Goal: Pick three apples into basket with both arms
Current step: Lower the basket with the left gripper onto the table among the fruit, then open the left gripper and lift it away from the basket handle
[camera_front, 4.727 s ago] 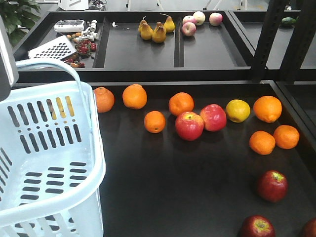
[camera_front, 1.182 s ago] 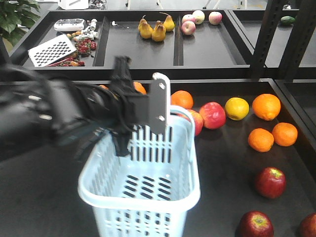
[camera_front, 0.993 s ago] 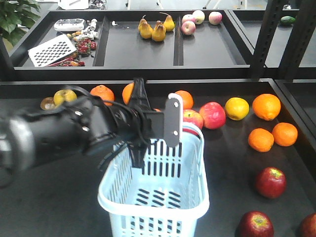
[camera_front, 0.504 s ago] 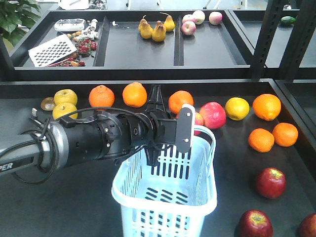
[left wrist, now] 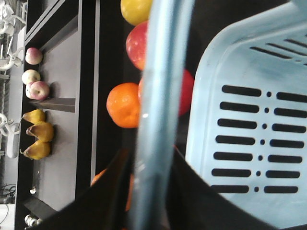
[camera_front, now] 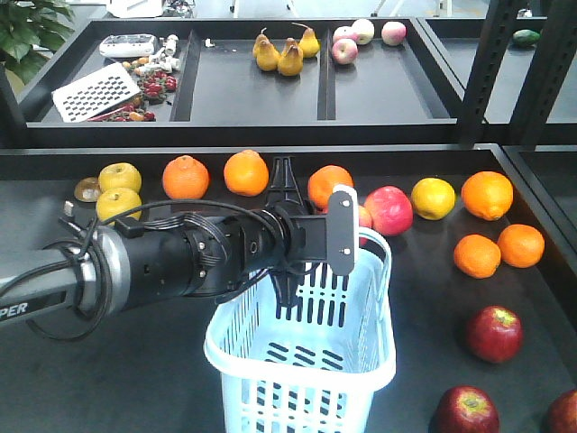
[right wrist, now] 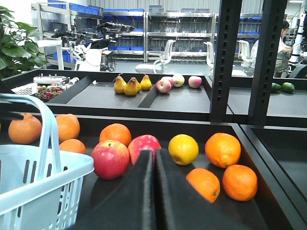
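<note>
The pale blue basket [camera_front: 302,356] sits at the front centre of the dark tray, empty. My left arm [camera_front: 180,262] reaches in from the left. The left gripper [left wrist: 152,165] is shut on the basket's hoop handle [left wrist: 160,86], which runs between its black fingers. Three dark red apples lie at the front right: one [camera_front: 494,334] further back, one [camera_front: 467,410] at the frame's bottom edge, one [camera_front: 566,415] cut off at the corner. My right gripper [right wrist: 154,155] is shut on nothing, held back in front of the tray.
Two lighter pink-red apples [camera_front: 388,210] [right wrist: 110,159] lie just behind the basket, among oranges [camera_front: 246,173] and a yellow fruit [camera_front: 434,199]. More oranges [camera_front: 477,255] sit at the right. Upper shelf trays hold pears [camera_front: 288,56], apples and a grater. A black upright post [camera_front: 478,72] stands at the right.
The left arm has carried the basket from the left edge to the tray's centre. Over the last half second it has barely moved.
</note>
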